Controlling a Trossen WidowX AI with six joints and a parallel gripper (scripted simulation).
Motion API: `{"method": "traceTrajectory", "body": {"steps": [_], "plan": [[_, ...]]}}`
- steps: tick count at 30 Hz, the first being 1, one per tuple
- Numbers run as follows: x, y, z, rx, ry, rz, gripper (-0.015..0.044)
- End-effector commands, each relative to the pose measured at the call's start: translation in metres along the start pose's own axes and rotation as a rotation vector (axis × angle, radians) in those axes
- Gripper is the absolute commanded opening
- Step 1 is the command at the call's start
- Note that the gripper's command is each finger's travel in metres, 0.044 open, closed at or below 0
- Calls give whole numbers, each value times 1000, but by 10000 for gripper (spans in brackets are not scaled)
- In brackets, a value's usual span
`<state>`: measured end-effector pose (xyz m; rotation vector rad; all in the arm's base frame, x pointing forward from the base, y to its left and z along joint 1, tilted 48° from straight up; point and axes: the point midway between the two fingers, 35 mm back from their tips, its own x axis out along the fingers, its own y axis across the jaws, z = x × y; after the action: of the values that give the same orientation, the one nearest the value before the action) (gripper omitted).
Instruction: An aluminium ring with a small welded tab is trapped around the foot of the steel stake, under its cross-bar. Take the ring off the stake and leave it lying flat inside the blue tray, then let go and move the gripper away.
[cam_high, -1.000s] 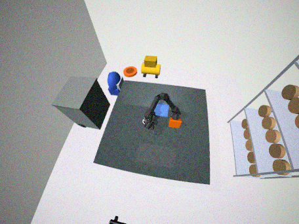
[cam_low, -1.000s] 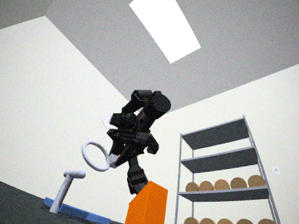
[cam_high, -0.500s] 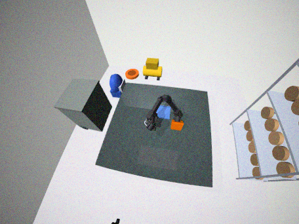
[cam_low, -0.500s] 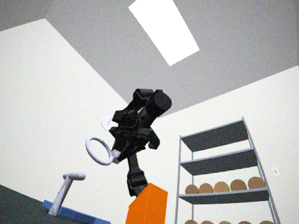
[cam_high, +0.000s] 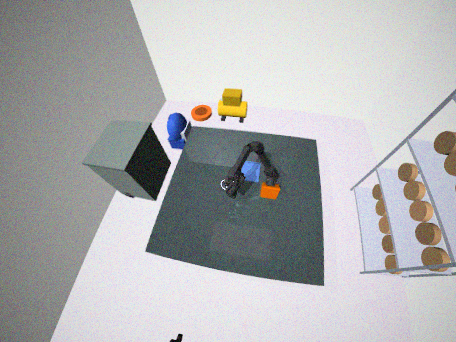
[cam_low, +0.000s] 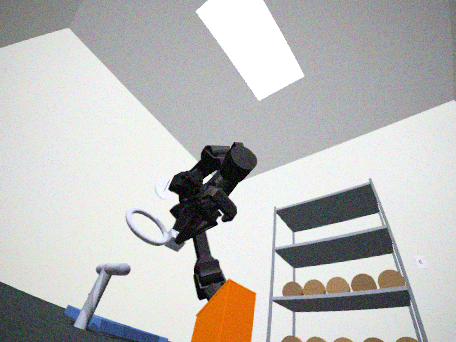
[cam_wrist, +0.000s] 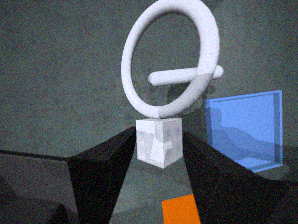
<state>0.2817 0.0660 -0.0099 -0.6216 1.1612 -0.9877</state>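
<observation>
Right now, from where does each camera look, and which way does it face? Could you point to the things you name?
Top: high above the dark mat (cam_high: 190, 230), facing down; shows the whole arm.
Exterior: low beside the mat, facing upward past the orange block (cam_high: 270, 191) (cam_low: 227, 315) (cam_wrist: 181, 210); shows arm and gripper (cam_high: 227, 186) (cam_low: 175, 239) (cam_wrist: 159, 134).
Wrist: on the arm, facing out along the dark fingers.
Exterior and wrist share the ring (cam_high: 223, 185) (cam_low: 132, 225) (cam_wrist: 127, 62) and stake (cam_low: 92, 305) (cam_wrist: 172, 76).

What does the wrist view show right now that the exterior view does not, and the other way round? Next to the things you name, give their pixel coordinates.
Only the wrist view: the tray's (cam_low: 127, 329) (cam_wrist: 245, 132) open inside, and the tab (cam_low: 173, 240) (cam_wrist: 159, 142) with its faces plain between the two fingers.

Only the exterior view: the stake's (cam_low: 93, 302) upright post, the shelf rack (cam_low: 274, 260) and the ceiling light (cam_low: 252, 47).

Both: the ring (cam_low: 131, 224) (cam_wrist: 128, 62) off the stake, its tab gripped by the hand (cam_low: 175, 239) (cam_wrist: 159, 134), plus the cross-bar (cam_low: 114, 269) (cam_wrist: 172, 76) and orange block (cam_low: 225, 315) (cam_wrist: 181, 210).
</observation>
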Motion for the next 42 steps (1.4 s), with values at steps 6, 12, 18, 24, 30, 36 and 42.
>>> {"method": "traceTrajectory", "body": {"steps": [6, 12, 18, 24, 30, 36, 42], "plan": [[3, -7, -1, 177, -56, 40, 0], [4, -12, -3, 302, -88, 73, 0], [6, -17, -4, 429, -118, 109, 0], [7, -22, -6, 555, -144, 147, 0], [9, -28, -8, 683, -168, 186, 0], [12, -34, -11, 810, -189, 228, 0], [14, -40, -14, 938, -206, 271, 0]]}}
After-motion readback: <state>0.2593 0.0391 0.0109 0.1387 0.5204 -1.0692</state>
